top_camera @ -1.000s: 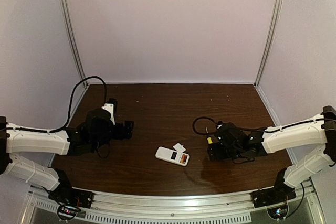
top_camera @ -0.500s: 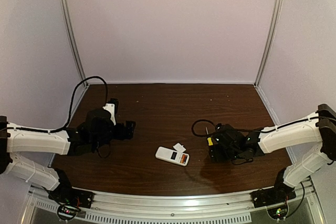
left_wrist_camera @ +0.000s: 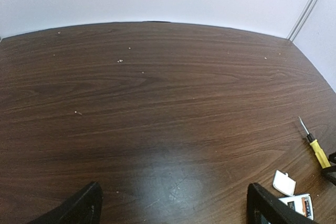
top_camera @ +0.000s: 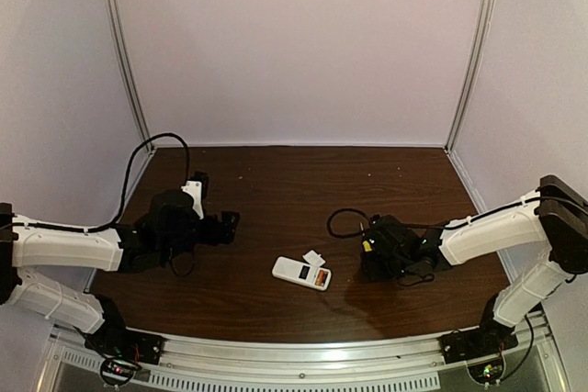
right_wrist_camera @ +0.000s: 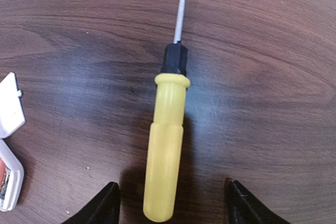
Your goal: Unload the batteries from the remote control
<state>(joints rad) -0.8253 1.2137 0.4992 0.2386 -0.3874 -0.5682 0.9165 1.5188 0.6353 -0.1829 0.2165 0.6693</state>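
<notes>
The white remote control (top_camera: 300,272) lies face down near the table's front middle, with a dark patch and an orange battery (top_camera: 321,277) showing at its right end. The dark battery cannot be made out. The small white cover piece (top_camera: 313,257) lies just behind the remote. My right gripper (top_camera: 367,251) is open and low over the yellow-handled screwdriver (right_wrist_camera: 165,156), its fingers on either side of the handle's butt without touching it. The remote's edge (right_wrist_camera: 9,178) and the cover (right_wrist_camera: 10,111) show at the left of the right wrist view. My left gripper (top_camera: 230,220) is open and empty, left of the remote.
The screwdriver (left_wrist_camera: 318,150), cover (left_wrist_camera: 284,183) and remote (left_wrist_camera: 300,205) sit at the lower right of the left wrist view. A black cable loops behind the right gripper (top_camera: 344,219). Pale walls with metal corner posts (top_camera: 124,52) enclose the dark wooden table (top_camera: 294,181).
My right gripper has moved a little left and away from the front edge, over the screwdriver. My left gripper has edged slightly right. The remote and cover have not moved.
</notes>
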